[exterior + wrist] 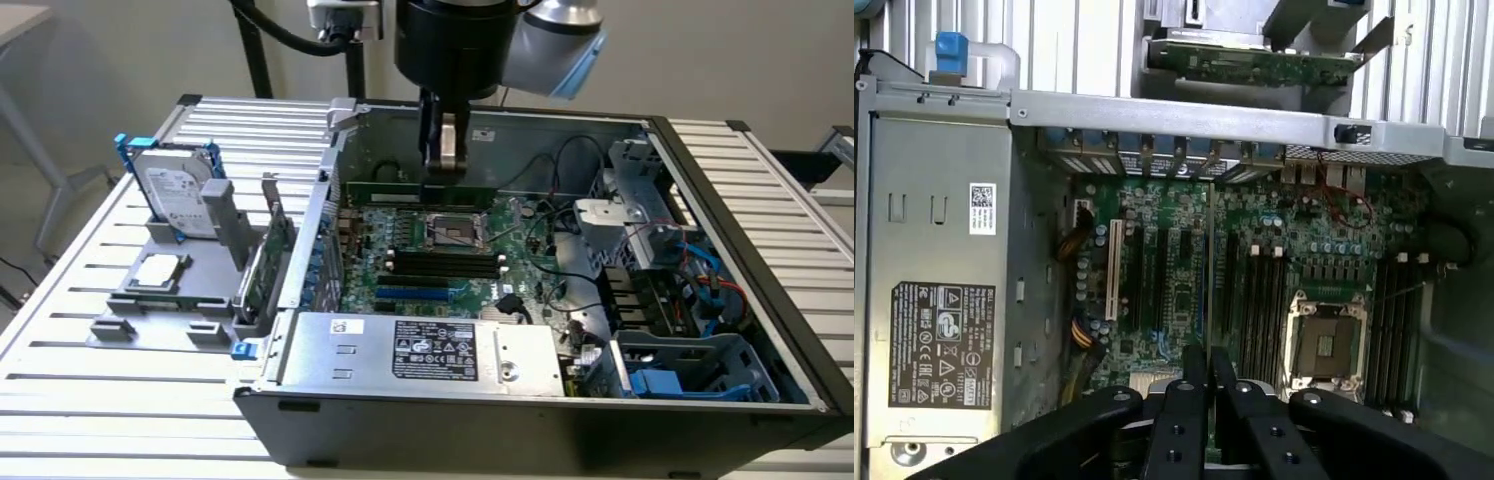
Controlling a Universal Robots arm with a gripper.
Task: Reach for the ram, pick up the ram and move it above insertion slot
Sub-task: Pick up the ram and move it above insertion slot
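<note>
Exterior high, oblique — wrist close, straight down — shared motherboard [434,245].

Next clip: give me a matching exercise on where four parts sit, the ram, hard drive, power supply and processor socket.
Things:
1. ram
2. hard drive
3. power supply
4. processor socket

Places:
A. outside the case, upright in the grey holder
B. middle of the motherboard, lying open
C. held in the pincer above the motherboard
D. inside the case, at its near edge in the exterior view, with a dark label

Pairs: 1-C, 2-A, 3-D, 4-B
</note>
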